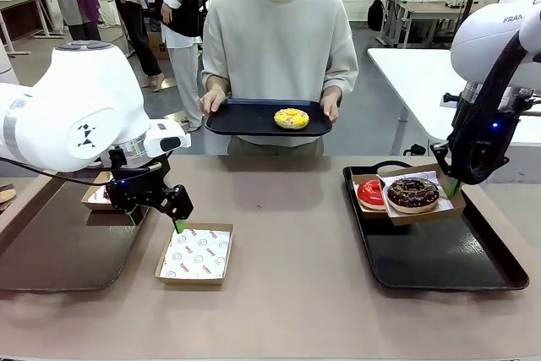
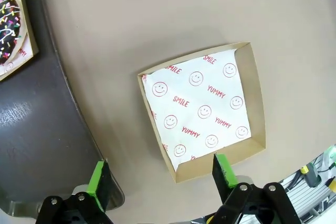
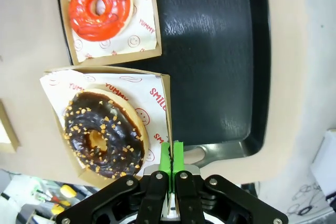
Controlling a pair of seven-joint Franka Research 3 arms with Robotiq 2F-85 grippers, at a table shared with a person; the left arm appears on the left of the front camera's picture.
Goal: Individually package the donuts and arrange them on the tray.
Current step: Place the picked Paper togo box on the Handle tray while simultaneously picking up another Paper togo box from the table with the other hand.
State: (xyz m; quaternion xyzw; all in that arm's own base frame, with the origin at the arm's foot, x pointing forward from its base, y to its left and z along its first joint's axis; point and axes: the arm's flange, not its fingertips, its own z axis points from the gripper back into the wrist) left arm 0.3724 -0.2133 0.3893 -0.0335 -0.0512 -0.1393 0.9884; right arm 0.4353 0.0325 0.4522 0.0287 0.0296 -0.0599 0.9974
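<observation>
The dark chocolate donut (image 3: 102, 132) with nut crumbs lies in a paper-lined box (image 3: 157, 85) held up over the far end of the right tray (image 1: 439, 259), its box overlapping that of the red donut (image 1: 370, 194) just to its left. The right end effector (image 3: 171, 153) is closed tight, pinching one thin wall of the chocolate donut's box; the box is lifted. The yellow-iced donut (image 1: 292, 118) sits unboxed on a dark tray (image 1: 245, 120) that the person holds at the far side; a donut with coloured sprinkles (image 2: 9, 24) sits boxed on the left tray (image 2: 37, 129). The left end effector (image 2: 160, 174) hangs with jaws wide apart and nothing between them, above the near edge of an empty box (image 2: 202, 109) on the tabletop (image 1: 287, 200).

Risks, as I judge them: a box gripped by a single wall may sag or tip, letting the donut slide out; the cardboard may bend or slip from the pads; moving it could drag the red donut's box along; on the left, a descending pad could crush or shove the empty box's wall.

The paper liners carry red smiley faces with "SMILE" and "YUMMY"; the right arm shows the letters "FRAN", cut off by the picture's edge.
</observation>
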